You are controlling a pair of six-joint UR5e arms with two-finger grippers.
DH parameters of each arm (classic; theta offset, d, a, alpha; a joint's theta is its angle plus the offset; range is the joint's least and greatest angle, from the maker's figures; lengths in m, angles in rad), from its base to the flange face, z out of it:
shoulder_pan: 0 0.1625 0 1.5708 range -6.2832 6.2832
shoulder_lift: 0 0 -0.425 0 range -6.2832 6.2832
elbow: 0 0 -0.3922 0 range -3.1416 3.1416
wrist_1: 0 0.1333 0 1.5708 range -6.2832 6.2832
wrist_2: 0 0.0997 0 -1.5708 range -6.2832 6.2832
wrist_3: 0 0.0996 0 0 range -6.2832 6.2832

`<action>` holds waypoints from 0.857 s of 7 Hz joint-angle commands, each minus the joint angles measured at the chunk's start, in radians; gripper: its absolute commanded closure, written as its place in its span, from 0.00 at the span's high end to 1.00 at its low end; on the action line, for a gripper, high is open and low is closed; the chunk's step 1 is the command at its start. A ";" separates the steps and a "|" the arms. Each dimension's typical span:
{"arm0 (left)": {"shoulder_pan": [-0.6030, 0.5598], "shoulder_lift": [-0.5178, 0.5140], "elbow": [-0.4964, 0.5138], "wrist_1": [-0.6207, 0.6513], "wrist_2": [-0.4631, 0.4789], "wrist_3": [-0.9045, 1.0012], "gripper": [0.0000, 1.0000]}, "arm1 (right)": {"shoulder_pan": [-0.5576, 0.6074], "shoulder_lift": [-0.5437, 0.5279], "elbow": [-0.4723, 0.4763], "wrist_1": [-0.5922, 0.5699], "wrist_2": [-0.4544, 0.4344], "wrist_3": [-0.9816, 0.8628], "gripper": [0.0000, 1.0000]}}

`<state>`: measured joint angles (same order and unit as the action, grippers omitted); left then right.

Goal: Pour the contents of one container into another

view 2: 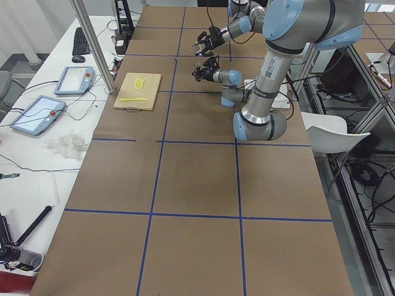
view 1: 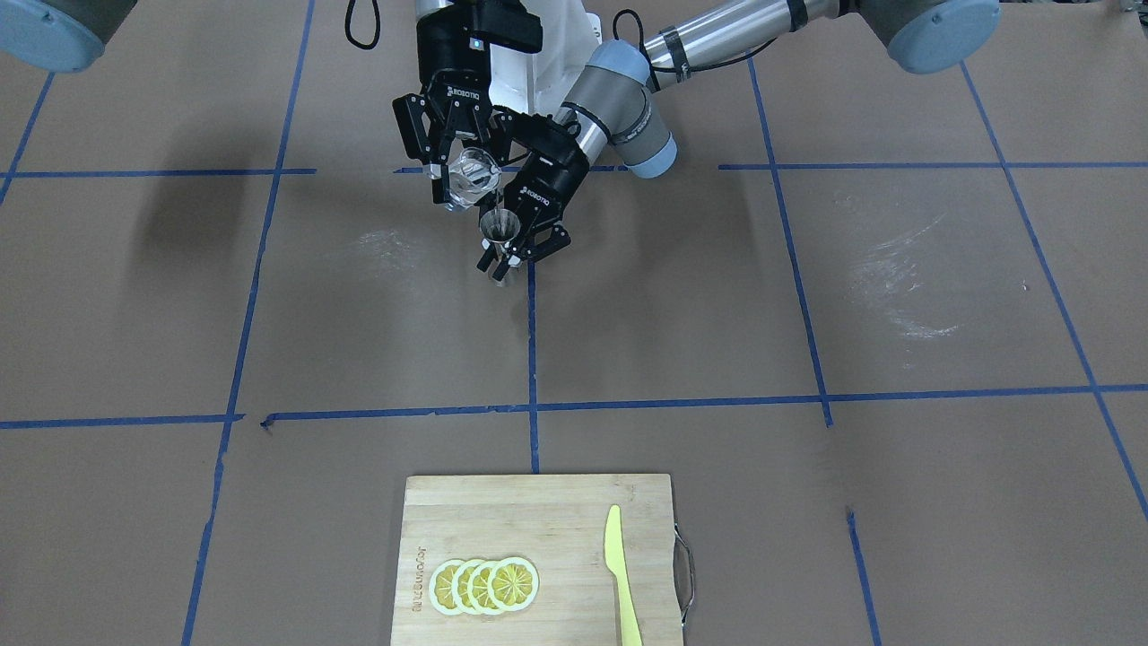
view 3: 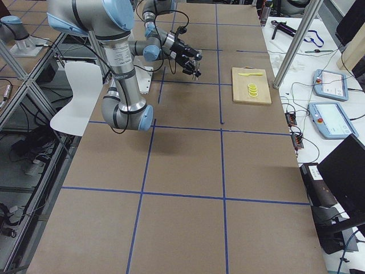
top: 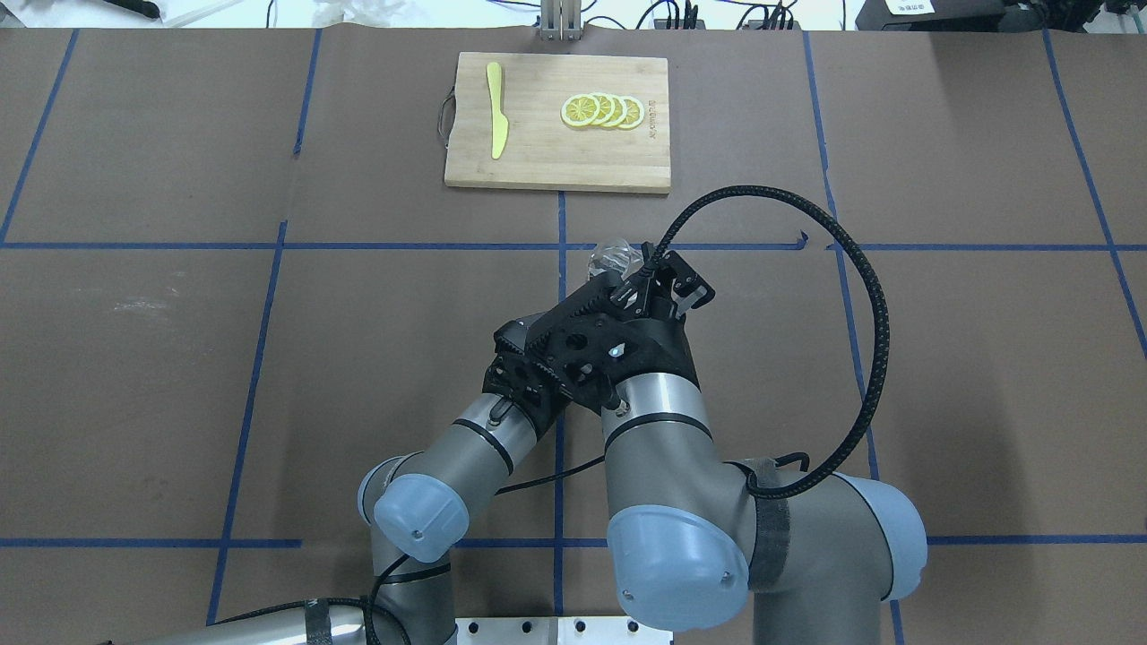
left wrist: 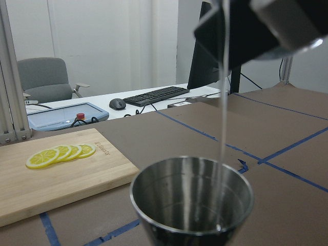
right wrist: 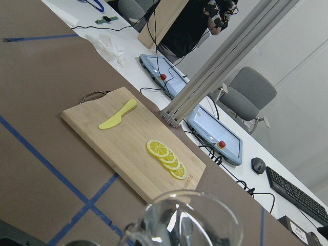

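the right gripper [view 1: 466, 173] points forward at a slant, its two fingers clamped on the sides of the glass [view 1: 473, 175]. the glass is held up in the air and tipped over, its mouth turned down toward the other gripper. from its lip a thin clear stream [left wrist: 223, 102] falls straight down.

just below and beside it, the left gripper [view 1: 513, 244] comes in at a slant, its fingers closed on the jigger [view 1: 499, 224]. the jigger stands upright with its open top cup under the lip of the glass, and the stream lands inside that cup near the wall. a little liquid shines at the bottom of the cup. the jigger's foot does not touch the table. the two grippers sit close together, right above left, and in the overhead view their wrists overlap.

under both grippers lies the table [view 1: 807, 296], covered in brown paper and crossed by blue tape lines [view 1: 533, 359]. well out ahead of the fingertips, away from the robot's base, a wooden cutting board [view 1: 556, 511] lies flat. on it is a row of overlapping lemon slices [view 1: 484, 585], and apart from them on the same board a yellow knife [view 1: 619, 574].
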<state>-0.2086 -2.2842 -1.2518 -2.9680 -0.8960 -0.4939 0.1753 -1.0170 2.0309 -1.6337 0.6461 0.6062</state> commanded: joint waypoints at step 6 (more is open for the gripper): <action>0.002 -0.006 -0.001 0.003 0.002 0.002 0.00 | 0.016 -0.002 0.000 0.000 -0.003 -0.081 0.00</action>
<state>-0.2074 -2.2893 -1.2532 -2.9653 -0.8943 -0.4924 0.1906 -1.0180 2.0309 -1.6337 0.6433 0.5380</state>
